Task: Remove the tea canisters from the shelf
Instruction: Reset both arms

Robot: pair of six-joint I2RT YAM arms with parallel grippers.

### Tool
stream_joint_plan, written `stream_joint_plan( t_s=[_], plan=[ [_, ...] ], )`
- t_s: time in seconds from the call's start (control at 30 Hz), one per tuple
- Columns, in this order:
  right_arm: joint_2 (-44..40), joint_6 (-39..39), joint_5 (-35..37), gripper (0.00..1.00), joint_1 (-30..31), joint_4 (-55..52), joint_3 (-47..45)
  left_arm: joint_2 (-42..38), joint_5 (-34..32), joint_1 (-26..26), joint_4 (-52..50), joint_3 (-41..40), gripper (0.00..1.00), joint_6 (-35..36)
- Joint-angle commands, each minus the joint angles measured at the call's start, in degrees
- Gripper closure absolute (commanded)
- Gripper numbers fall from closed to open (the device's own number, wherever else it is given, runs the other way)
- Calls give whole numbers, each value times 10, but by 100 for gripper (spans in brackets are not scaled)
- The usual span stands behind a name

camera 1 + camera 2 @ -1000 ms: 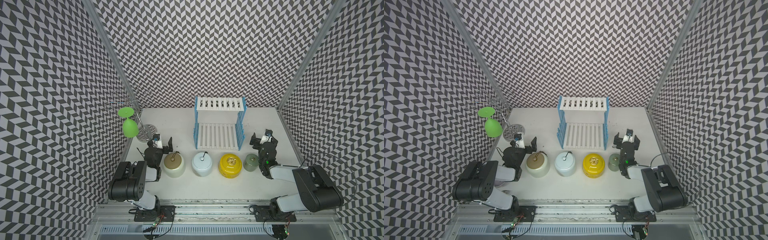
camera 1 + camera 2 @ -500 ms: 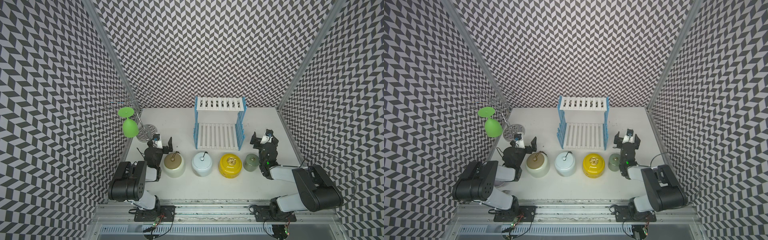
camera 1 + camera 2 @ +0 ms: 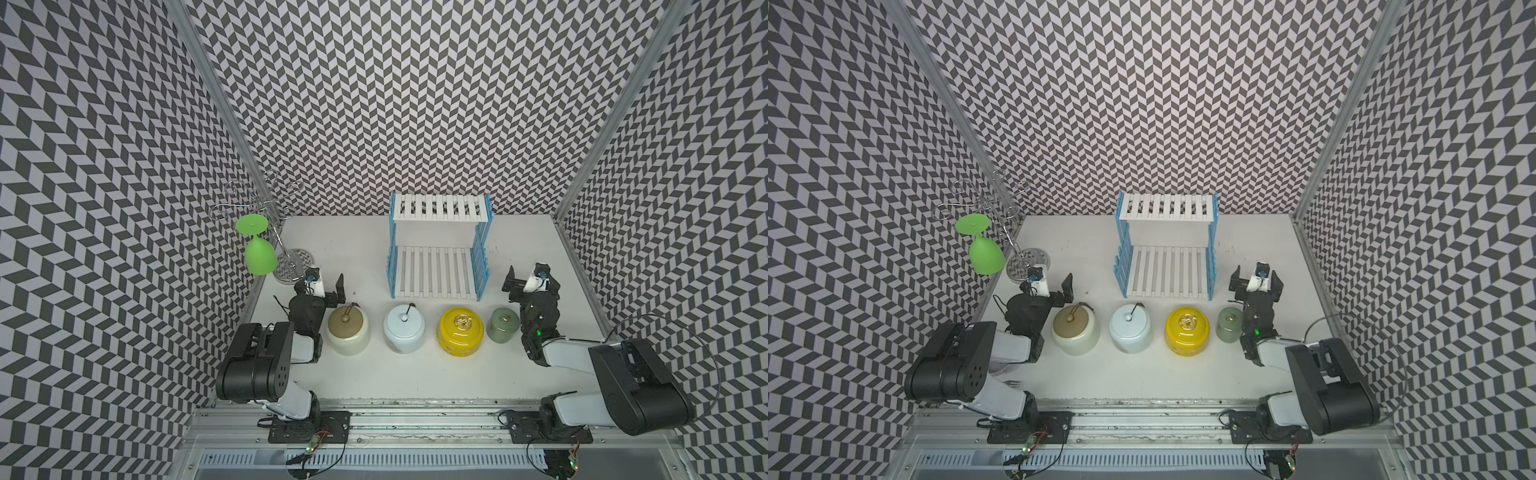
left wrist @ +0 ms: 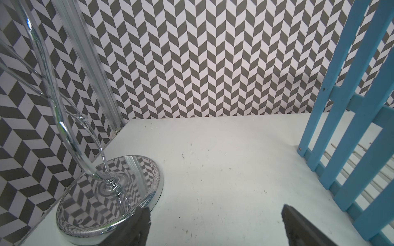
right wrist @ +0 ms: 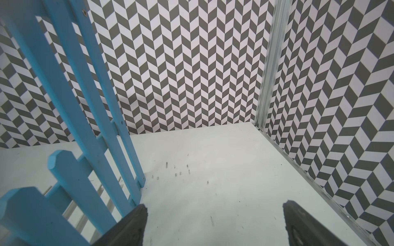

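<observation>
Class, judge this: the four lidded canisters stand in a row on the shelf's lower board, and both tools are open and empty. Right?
No: the cream canister, pale blue canister, yellow canister and sage-green canister stand in a row on the table before the shelf, as both top views show. The left tool and right tool are open and empty.

We record four lidded canisters, cream (image 3: 348, 330), blue (image 3: 404, 328), yellow (image 3: 460, 332), green (image 3: 503, 325), upright in a row on the worktop (image 3: 415, 374), before the shelf (image 3: 436, 270).
</observation>
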Motion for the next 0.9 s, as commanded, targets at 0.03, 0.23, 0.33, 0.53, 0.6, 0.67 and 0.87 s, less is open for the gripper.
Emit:
stream_joint_plan(
  t_s=[0.03, 0.23, 0.33, 0.53, 0.6, 0.67, 0.87],
  plan=[
    [17, -7, -9, 0, -3, 89, -21, 0, -6, -2, 17, 1, 0, -8],
    [83, -3, -18, 1, -14, 257, -84, 0, -6, -3, 17, 1, 0, -8],
    [97, -1, -19, 1, -15, 264, -81, 0, -6, -3, 17, 1, 0, -8],
    [104, -6, -21, 0, -15, 286, -85, 0, -6, -2, 17, 0, 0, -8],
    [102, -8, -22, 0, -14, 282, -84, 0, -6, -3, 17, 1, 0, -8],
    [102, -6, -22, 0, -14, 284, -85, -1, -6, -2, 17, 0, 0, -8],
    [100, -8, -26, 0, -15, 286, -88, 1, 4, 2, 20, -1, 0, -9]
  ],
)
